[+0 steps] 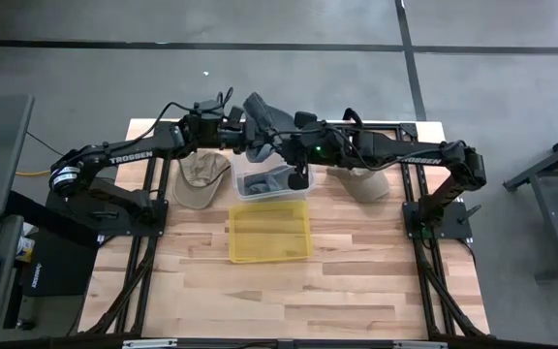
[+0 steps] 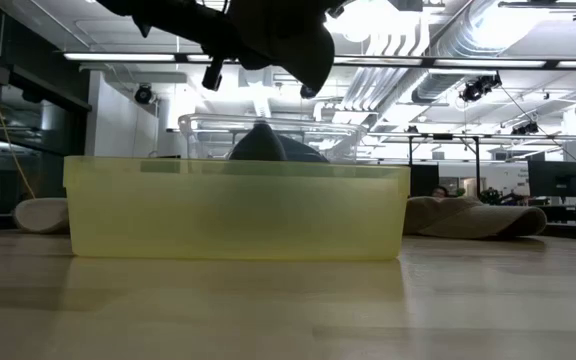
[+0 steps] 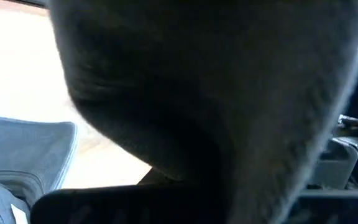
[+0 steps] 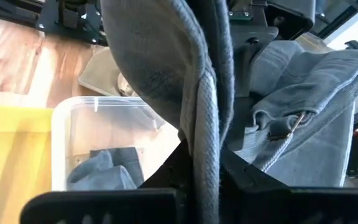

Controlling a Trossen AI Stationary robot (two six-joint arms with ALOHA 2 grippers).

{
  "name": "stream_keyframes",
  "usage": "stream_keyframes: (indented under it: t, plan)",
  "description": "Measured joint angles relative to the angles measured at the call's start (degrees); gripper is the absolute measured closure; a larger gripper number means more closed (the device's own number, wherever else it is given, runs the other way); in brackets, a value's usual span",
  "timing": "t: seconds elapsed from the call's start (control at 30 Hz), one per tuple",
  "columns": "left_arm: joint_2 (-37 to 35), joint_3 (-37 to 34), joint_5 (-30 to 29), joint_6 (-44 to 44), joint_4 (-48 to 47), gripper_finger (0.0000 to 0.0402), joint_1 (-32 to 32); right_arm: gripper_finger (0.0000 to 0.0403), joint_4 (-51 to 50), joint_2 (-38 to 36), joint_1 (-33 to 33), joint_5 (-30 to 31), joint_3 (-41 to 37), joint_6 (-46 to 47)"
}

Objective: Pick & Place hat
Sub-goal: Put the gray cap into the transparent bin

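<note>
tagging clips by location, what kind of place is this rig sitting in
Likely an open-plan lab or industrial workspace. The low view shows exposed ceiling ducts, strip lights and monitors on desks behind the wooden table; the high view shows a grey concrete floor.

Hats: four, being one grey hat [image 1: 261, 121] held aloft between the arms, one grey hat [image 1: 264, 180] inside the clear bin [image 1: 239, 192], and two tan hats [image 1: 201, 179] [image 1: 364, 183] lying on the table [image 1: 289, 291]. Bins: two, one clear and one yellow bin [image 1: 269, 231]. Robot arms: two.
</note>
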Motion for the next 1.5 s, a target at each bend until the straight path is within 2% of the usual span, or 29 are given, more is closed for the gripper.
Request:
stream_keyframes:
  t: [0.13, 0.23, 0.57, 0.77, 0.93, 1.2, 1.37, 1.5]
  plan:
    - [0.0, 0.0, 0.01, 2.94, 0.0, 0.0395, -0.02, 0.0378, -0.92, 0.0, -0.03, -1.49, 0.09, 1.61]
    - [0.02, 0.0, 0.51, 6.14, 0.1, 0.0369, -0.04, 0.0378, -2.55, 0.0, 0.0, -1.88, 0.09, 2.74]
    - [-0.05, 0.0, 3.02, 12.9, 4.54, 0.0204, -0.04, 0.0378, -6.48, 0.0, -0.37, -1.52, 0.07, 5.53]
    - [-3.41, -0.02, 3.44, 18.68, 3.17, 0.0145, 0.75, 0.0378, -9.32, -0.83, -1.25, -1.51, 0.07, 7.61]
    - [-7.39, -0.02, 3.79, 22.59, -1.86, 0.0136, 2.87, 0.0378, -12.41, -2.34, -2.09, -3.89, 0.19, 10.23]
    - [-16.11, 0.06, 6.5, 30.57, -8.57, 0.0135, 4.13, 0.0378, -23.67, -2.43, -5.07, -19.61, 5.6, 9.96]
    - [-20.79, 0.07, 6.25, 31.94, -13.08, 0.0135, 4.11, 0.0378, -26.06, -2.36, -8.55, -23.13, 10.15, 9.15]
    - [-22.82, 0.07, 6.58, 32.33, -16.29, 0.0135, 4.11, 0.0378, -27.24, -0.34, -10.82, -29.08, 15.14, 9.01]
